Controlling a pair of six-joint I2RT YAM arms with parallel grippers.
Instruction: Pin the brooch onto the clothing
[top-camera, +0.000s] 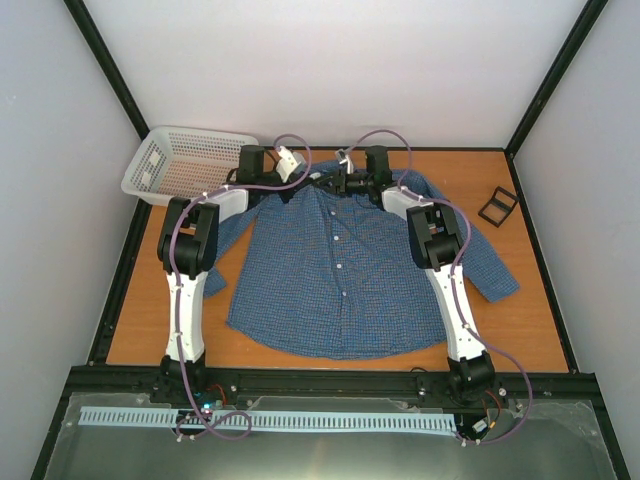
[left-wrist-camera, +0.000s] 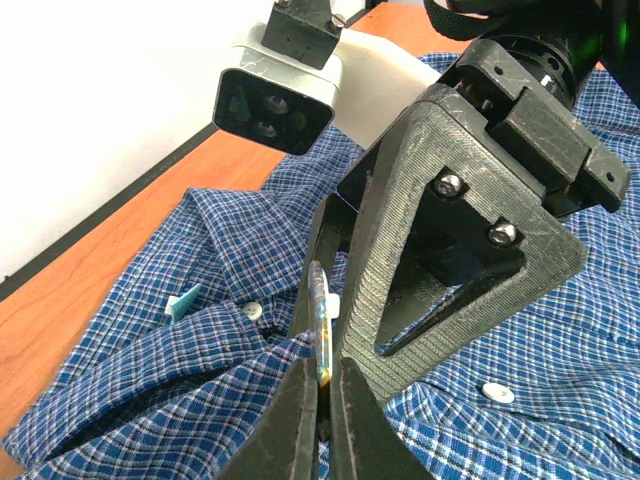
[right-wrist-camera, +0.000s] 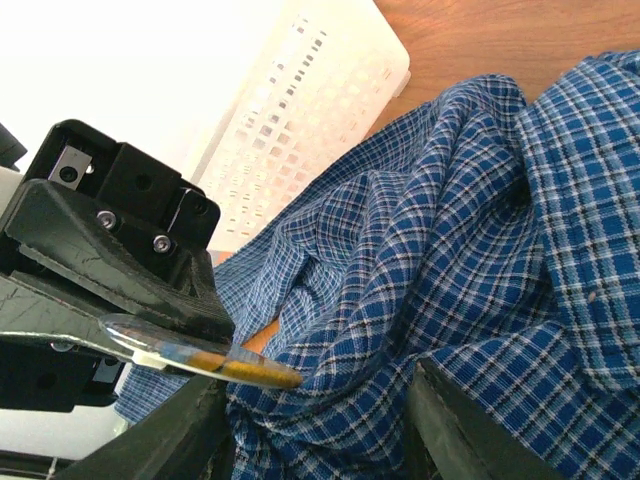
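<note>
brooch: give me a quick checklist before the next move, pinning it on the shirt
1. Is the brooch clamped in the left gripper: ok.
2. Is the brooch edge right at the shirt, near the collar: ok.
3. Does the right gripper have a finger on either side of a raised fold: ok.
4. Is that fold actually pinched: cannot tell.
5. Is the pin open and facing the cloth: cannot tell.
6. Are the basket and black box clear of both arms: no, the left arm is over the basket's corner.
</note>
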